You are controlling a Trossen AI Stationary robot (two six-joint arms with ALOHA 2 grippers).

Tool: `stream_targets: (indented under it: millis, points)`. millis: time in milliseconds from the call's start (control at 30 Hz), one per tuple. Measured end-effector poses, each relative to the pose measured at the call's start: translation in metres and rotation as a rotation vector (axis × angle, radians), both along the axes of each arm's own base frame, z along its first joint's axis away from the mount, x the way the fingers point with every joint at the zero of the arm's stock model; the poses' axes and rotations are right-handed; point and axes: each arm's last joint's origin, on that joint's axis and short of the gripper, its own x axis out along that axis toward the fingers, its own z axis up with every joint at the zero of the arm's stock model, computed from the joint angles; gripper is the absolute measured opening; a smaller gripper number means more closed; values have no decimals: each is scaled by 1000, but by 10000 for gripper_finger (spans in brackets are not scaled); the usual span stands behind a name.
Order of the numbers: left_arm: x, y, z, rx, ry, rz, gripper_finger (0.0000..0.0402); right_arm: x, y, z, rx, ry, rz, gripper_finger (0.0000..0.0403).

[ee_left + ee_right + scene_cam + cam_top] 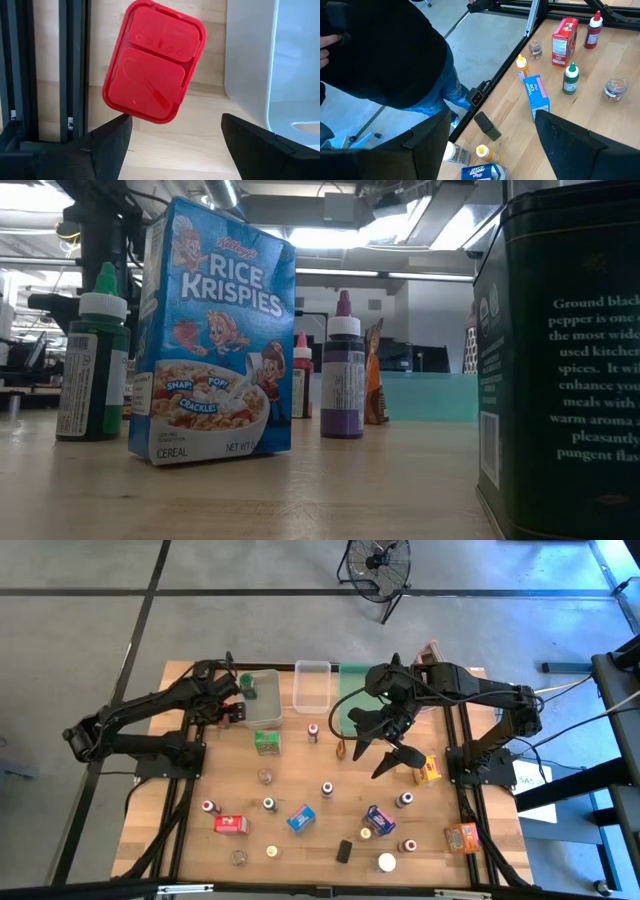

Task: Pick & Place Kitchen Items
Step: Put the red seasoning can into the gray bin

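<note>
High view, left tool (232,708): it hangs at the table's (300,785) far left corner, just beside the clear bin (262,698) and over a small red thing, probably to pick it.
High view, right tool (385,745): its fingers stand wide apart and hold nothing, raised above the middle of the table near the green tray (352,700).
High view, kitchen items: they lie scattered over the wood; few are in the bins yet, so the sorting seems early.
Low view, cereal box (213,330): it stands upright and reads "Kellogg's Rice Krispies", "Snap! Crackle! Pop!".
Low view, dark tin (560,350): the label speaks of ground black pepper.
Left wrist view, red box (154,61): it lies tilted on the table beyond the open fingertips (107,142), not yet gripped.
Right wrist view, blue box (536,95): it shows the Rice Krispies name; a person in dark top and jeans stands beside the table.
</note>
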Motion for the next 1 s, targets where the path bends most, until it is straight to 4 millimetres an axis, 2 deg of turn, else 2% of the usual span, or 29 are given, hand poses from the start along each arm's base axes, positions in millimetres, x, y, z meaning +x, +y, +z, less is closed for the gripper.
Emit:
stream_targets:
  millis: [167, 367, 700, 1000]
  points:
    - [-1, 1, 0, -21, -18, 1, 302, 0, 0, 0, 0, 0, 0, 293]
    - [0, 0, 0, -89, -69, -84, 302, 0, -2, 0, 0, -1, -6, 293]
    - [-7, -6, 0, -134, 9, -157, 302, 1, -6, 0, 0, -3, -21, 293]
    - [-15, 1, 0, -85, 85, -99, 301, 1, -10, 1, -4, -16, -30, 293]
